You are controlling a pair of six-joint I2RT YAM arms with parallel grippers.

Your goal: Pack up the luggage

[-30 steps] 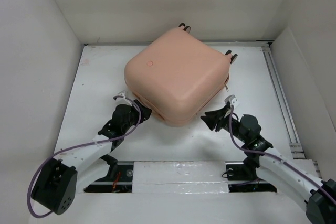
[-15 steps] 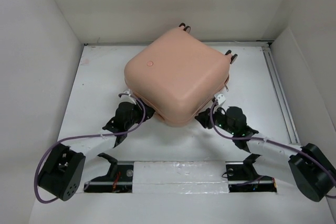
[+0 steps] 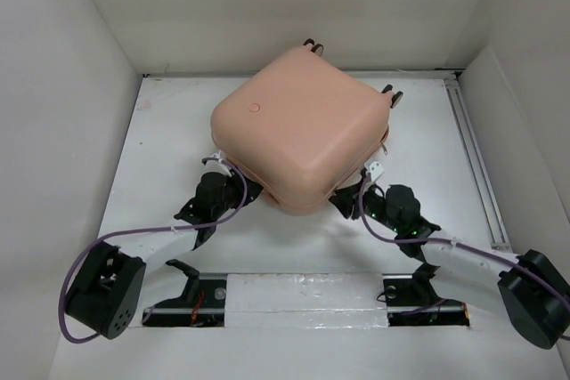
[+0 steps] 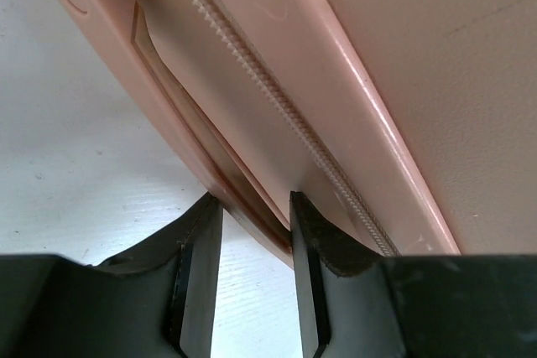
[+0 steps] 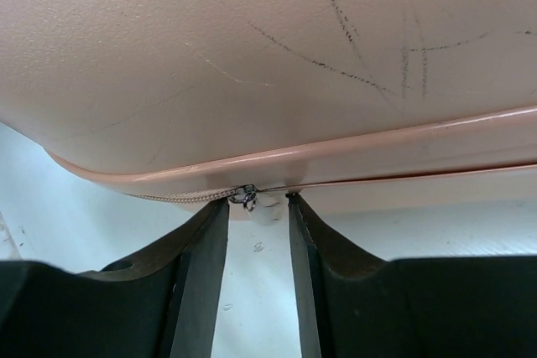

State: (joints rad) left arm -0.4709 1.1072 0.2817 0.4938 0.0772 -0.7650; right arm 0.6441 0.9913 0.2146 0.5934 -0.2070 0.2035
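Observation:
The luggage (image 3: 298, 126) is a pale salmon-pink hard-shell suitcase lying closed and flat at the middle back of the table, with its wheels (image 3: 311, 44) at the far side. My left gripper (image 3: 245, 186) is at its near-left edge. In the left wrist view the jaws (image 4: 256, 207) are closed on the carry handle beside the zipper teeth (image 4: 277, 98). My right gripper (image 3: 343, 202) is at the near-right edge. It is narrowly open (image 5: 258, 207), with the zipper pull (image 5: 246, 197) between the fingertips, touching the left one.
White walls enclose the table (image 3: 160, 149) on the left, back and right. A metal rail (image 3: 476, 166) runs along the right side. The arm bases and mounting plate (image 3: 303, 295) sit at the near edge. Purple cables loop off both arms.
My right gripper has shifted slightly left at the suitcase's near-right edge. My left gripper has edged slightly closer to the suitcase. The suitcase has not moved.

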